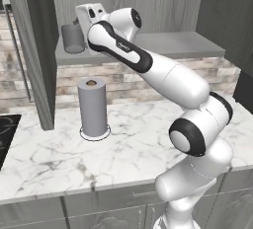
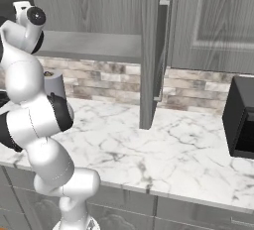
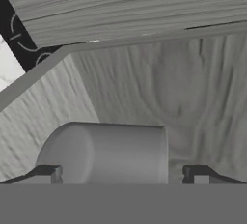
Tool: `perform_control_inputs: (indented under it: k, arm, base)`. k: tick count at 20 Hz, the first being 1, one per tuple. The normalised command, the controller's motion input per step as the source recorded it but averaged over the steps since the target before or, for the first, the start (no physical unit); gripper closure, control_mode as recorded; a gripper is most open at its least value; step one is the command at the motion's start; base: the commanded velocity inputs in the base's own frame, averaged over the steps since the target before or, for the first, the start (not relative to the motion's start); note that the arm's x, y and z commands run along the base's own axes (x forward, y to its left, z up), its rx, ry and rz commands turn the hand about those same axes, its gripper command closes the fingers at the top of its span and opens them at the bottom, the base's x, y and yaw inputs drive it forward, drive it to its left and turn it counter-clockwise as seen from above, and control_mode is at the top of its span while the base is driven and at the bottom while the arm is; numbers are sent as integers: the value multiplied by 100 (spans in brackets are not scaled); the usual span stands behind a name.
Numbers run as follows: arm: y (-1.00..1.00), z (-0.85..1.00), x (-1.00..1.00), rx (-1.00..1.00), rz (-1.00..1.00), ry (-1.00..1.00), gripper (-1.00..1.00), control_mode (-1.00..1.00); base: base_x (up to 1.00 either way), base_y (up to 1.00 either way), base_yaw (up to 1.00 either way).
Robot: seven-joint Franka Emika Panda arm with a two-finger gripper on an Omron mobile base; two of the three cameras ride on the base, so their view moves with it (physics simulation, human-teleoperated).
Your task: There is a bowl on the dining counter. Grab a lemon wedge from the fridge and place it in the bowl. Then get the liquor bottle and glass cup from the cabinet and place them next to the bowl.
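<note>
Arm's reaching into the open cabinet [image 1: 148, 45], upper left of left base view. Gripper [image 3: 126, 172] jaws wide apart, just short of the glass cup [image 3: 108, 153] on the shelf, not clamped yet. Cup, bottle placement prob. still to do; bowl's out of sight.

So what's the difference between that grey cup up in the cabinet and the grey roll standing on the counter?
The glass cup sits on the cabinet shelf; the paper towel roll stands below on the marble counter. The cup is shorter and squatter; the roll is taller, on a round base, with a brown core on top. The open gripper is just short of the cup; the roll stands apart. Both are grey, upright cylinders.
</note>
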Motion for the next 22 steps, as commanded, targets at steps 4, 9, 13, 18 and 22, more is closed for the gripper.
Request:
perform_control_inputs:
  k: [4,9,13,18,22]
  arm:
    - [7,-7,8,0,0,0,-100,-100]
    - [8,-12,0,0,0,0,-100,-100]
    - [8,-16,0,0,0,0,-100,-100]
    - [7,-19,0,0,0,1,-100,-100]
    - [7,-22,0,-1,0,2,-100,-100]
  base:
    - [0,0,0]
    - [0,0,0]
    - [0,0,0]
    - [0,0,0]
    - [0,0,0]
